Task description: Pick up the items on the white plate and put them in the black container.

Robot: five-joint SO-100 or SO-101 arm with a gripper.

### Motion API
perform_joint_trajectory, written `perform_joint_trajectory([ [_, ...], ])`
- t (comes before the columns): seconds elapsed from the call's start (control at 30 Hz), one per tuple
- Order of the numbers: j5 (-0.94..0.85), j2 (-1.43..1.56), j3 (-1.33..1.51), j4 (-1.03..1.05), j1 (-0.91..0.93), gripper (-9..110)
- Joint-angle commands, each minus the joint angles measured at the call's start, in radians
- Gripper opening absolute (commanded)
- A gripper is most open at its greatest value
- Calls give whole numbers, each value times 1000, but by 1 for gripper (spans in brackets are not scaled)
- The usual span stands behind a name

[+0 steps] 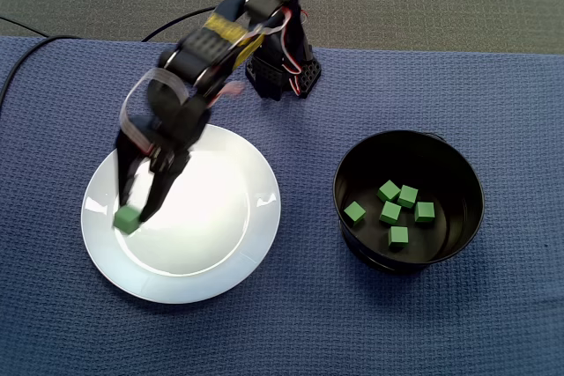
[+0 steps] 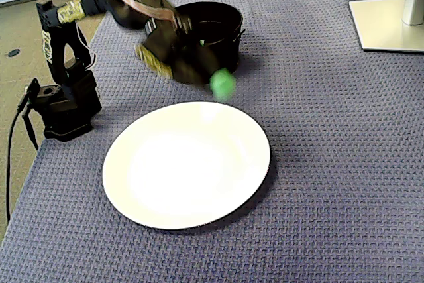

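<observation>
The pincer [image 1: 132, 214] is clenched on a green cube [image 1: 128, 219] over the white plate [image 1: 238, 261], left of frame. The black container [image 1: 352, 160], at right, holds six green cubes [image 1: 390, 212].

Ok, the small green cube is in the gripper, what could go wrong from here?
The small green cube sits only at the very tips of the gripper, so it could slip out during the swing. The round black container has a tall wall; a low carry could clip its rim.
</observation>
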Motion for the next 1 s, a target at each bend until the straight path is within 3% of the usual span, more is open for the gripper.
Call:
perform_joint_trajectory([
  [0.0, 334, 284, -83, 44, -109, 0],
  [0.2, 629, 529, -123, 207, -388, 0],
  [0.43, 709, 681, 74, 390, -811, 0],
  [0.6, 762, 678, 345, 302, -945, 0],
  [0.97, 739, 594, 939, -155, -1106, 0],
])
